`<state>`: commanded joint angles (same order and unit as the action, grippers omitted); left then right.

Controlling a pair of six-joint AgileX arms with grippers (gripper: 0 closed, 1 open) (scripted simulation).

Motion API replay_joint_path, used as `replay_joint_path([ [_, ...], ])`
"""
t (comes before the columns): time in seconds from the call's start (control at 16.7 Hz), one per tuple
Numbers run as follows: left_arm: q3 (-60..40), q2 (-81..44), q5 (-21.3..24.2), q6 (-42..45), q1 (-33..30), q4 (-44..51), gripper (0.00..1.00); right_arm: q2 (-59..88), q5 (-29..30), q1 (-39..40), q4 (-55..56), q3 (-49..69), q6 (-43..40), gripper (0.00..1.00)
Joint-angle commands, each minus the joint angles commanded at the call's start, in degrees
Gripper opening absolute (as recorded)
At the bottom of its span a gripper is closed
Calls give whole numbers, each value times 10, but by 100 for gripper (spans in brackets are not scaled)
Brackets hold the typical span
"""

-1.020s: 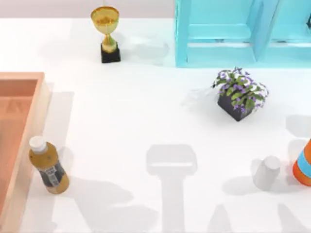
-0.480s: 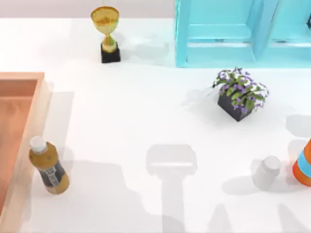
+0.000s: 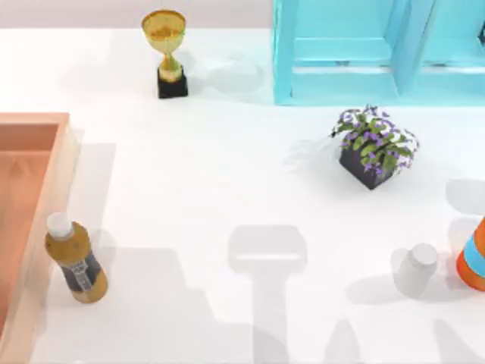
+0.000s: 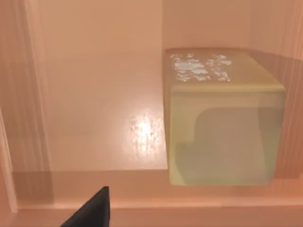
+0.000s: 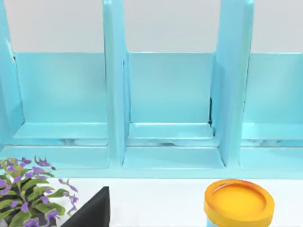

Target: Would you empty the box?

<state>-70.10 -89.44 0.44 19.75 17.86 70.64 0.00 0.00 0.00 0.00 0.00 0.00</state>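
- The box (image 3: 30,227) is sitting at the left edge of the top view, its terracotta floor and paler rim wall running down toward the lower left corner.
- The left wrist view is looking straight into that box: a small tan cube (image 4: 222,118) is resting on the box floor (image 4: 94,94) in the right half of that picture, tucked against a box wall.
- A dark tip of the left gripper (image 4: 92,213) is poking in at the bottom of the left wrist view; whether its jaws are released or clenched, I cannot tell.
- A dark tip of the right gripper (image 5: 92,212) is showing at the bottom of the right wrist view, facing the light-blue shelf unit (image 5: 170,109); again I cannot tell how its jaws are standing.
- In the top view, a bottle (image 3: 74,258) with a white cap is standing at lower left, just beside the box's outer wall.
- A gold trophy (image 3: 167,51) is standing near the top, left of the shelf unit in the upper right.
- A potted plant (image 3: 373,145) with purple flowers is sitting right of centre.
- A white bottle (image 3: 415,269) is standing at lower right, beside an orange-and-blue object (image 3: 474,258) cut off by the right edge.
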Motion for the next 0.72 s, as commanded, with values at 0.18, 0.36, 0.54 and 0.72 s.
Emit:
replay_joint_path([
  [0.18,28,-11,0,0,1,-36,100,0,0,0,0,0,0,100],
  [0.36,77,-31,0,1,2,-106,100,0,0,0,0,0,0,100],
  [0.54,129,-52,0,2,3,-184,100,0,0,0,0,0,0,100],
  [0.72,163,-66,0,3,3,-229,100,0,0,0,0,0,0,100],
])
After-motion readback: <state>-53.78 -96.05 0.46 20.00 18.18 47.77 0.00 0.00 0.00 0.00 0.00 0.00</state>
